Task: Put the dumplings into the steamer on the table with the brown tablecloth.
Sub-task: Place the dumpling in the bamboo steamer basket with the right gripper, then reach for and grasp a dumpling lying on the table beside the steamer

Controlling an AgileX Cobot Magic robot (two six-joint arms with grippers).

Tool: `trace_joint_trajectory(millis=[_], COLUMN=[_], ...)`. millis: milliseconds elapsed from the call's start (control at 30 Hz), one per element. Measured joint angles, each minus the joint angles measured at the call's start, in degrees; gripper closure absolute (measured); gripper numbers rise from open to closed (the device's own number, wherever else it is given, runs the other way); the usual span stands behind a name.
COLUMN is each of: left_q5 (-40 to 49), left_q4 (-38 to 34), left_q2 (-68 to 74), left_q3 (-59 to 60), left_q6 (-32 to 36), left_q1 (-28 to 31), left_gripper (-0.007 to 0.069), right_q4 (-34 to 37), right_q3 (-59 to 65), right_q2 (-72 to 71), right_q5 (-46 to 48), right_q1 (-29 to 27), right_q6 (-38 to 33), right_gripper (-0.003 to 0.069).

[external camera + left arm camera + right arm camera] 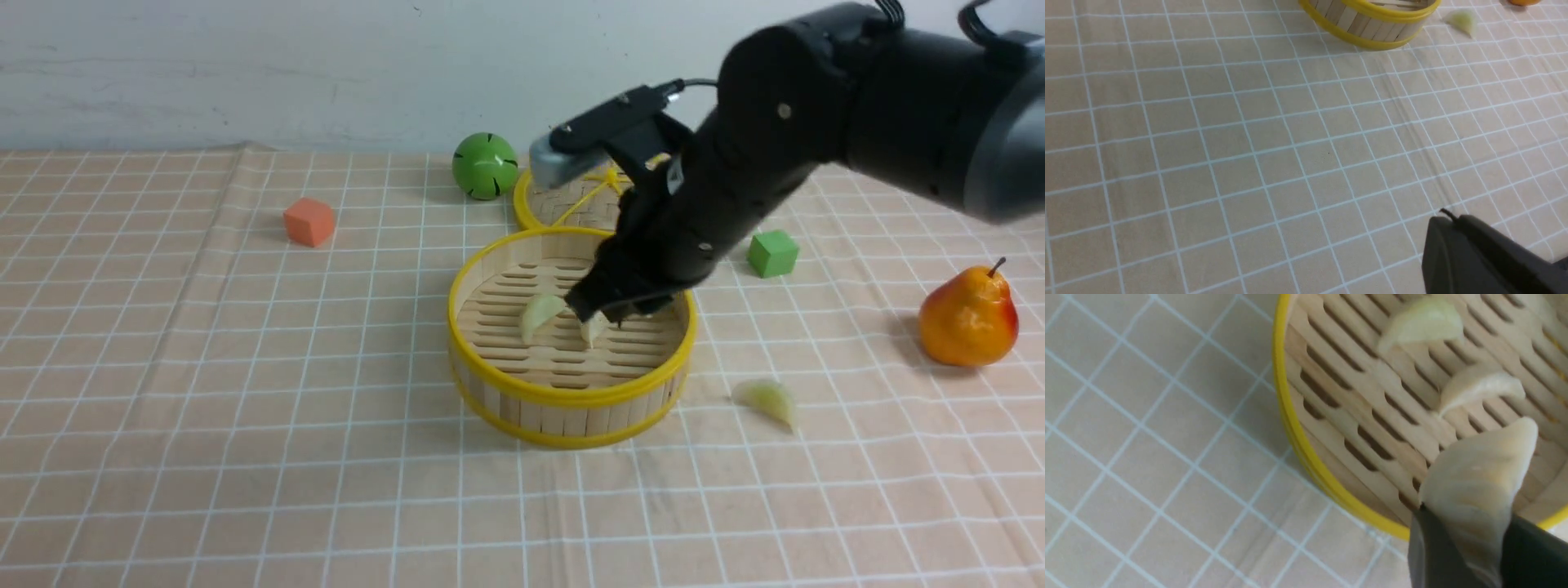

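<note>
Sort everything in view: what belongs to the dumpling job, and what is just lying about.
Job: steamer; greenish dumpling and cream dumpling inside it; held dumpling in the right gripper; loose dumpling on the brown tablecloth.

Lying about: green ball; orange cube; green cube; pear; flat woven disc.

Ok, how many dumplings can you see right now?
4. One dumpling and another lie on the steamer floor; a third is pinched in the right gripper over it; a fourth lies on the tablecloth to its right. The arm may hide more.
</note>
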Motion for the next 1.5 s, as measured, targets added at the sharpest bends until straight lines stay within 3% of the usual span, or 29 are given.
trace_joint_trajectory(millis=[467, 600, 700, 833, 967, 1100, 1167, 1267, 1500], left_q5=[0.53, 0.61, 0.72, 0.95, 1.0, 0.06, -0.79, -2.68, -3.65], left_q4=[2.13, 2.26, 2.59, 3.26, 3.94, 6.7, 7.71, 9.67, 9.77], left_q2=[0.0, 0.0, 0.0, 0.0, 0.0, 0.0, 0.0, 0.0, 0.0], left_q3=[0.0, 0.0, 0.0, 0.0, 0.0, 0.0, 0.0, 0.0, 1.75], left_q6=[0.0, 0.0, 0.0, 0.0, 0.0, 0.52, 1.07, 1.34, 1.34], left_q1=[0.0, 0.0, 0.0, 0.0, 0.0, 0.0, 0.0, 0.0, 0.0], left_gripper=[0.0638, 0.0638, 0.0638, 0.0638, 0.0638, 0.0638, 0.0638, 0.0637, 0.0637], right_q4=[1.52, 1.54, 1.58, 1.58, -1.03, -9.14, -10.35, -8.96, 3.77], right_q3=[-5.35, -5.46, -6.09, -10.44, -16.87, -20.89, -21.01, -18.22, -3.52], right_q2=[15.95, 16.56, 16.56, 16.13, 13.31, 7.59, 6.01, 2.27, 0.57], right_q5=[-2.23, -4.57, -5.17, 1.57, 11.43, 16.78, 17.14, 17.42, 16.98], right_q1=[0.0, 0.0, 0.0, 0.0, 0.0, -0.71, -1.73, -7.75, -21.35], right_q6=[0.14, 0.14, 0.14, 0.29, -1.01, -3.97, -4.36, -4.36, -10.1], right_gripper=[0.0479, 0.0407, 0.0294, 0.0193, 0.0153, 0.0151, 0.0152, 0.0155, 0.0154])
